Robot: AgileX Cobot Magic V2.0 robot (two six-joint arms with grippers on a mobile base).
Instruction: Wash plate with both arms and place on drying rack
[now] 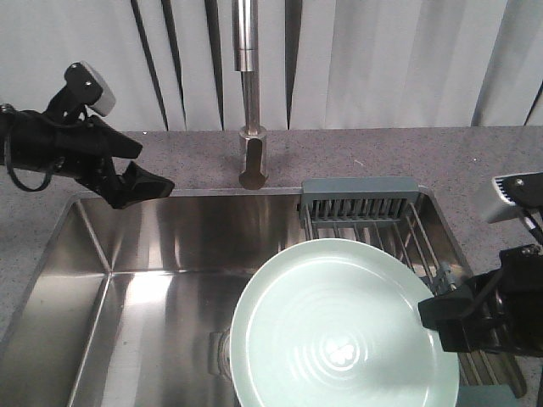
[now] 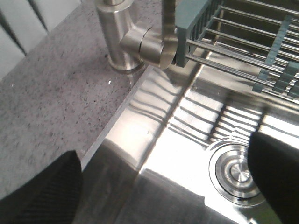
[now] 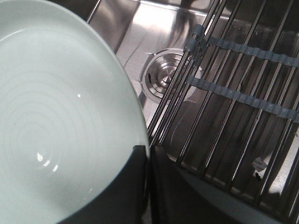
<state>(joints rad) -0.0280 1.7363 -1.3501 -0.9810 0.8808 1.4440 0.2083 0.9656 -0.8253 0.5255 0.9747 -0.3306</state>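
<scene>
Plate (image 1: 339,322) pale mint, glossy, tilted over right part of sink (image 1: 144,246), right rim overlapping rack (image 1: 361,208). Right hand (image 1: 445,315) clamped on plate's right rim; wrist view shows dark fingers (image 3: 135,186) pinching edge, rack rods just beside. Left hand (image 1: 140,185) near sink's back-left corner, well apart from plate, holding nothing, fingers (image 2: 42,196) spread wide. Rack spans sink's right end. Faucet (image 1: 249,127) stands on speckled table (image 1: 382,153) behind sink. Drain (image 2: 236,172) shows between left fingers.
</scene>
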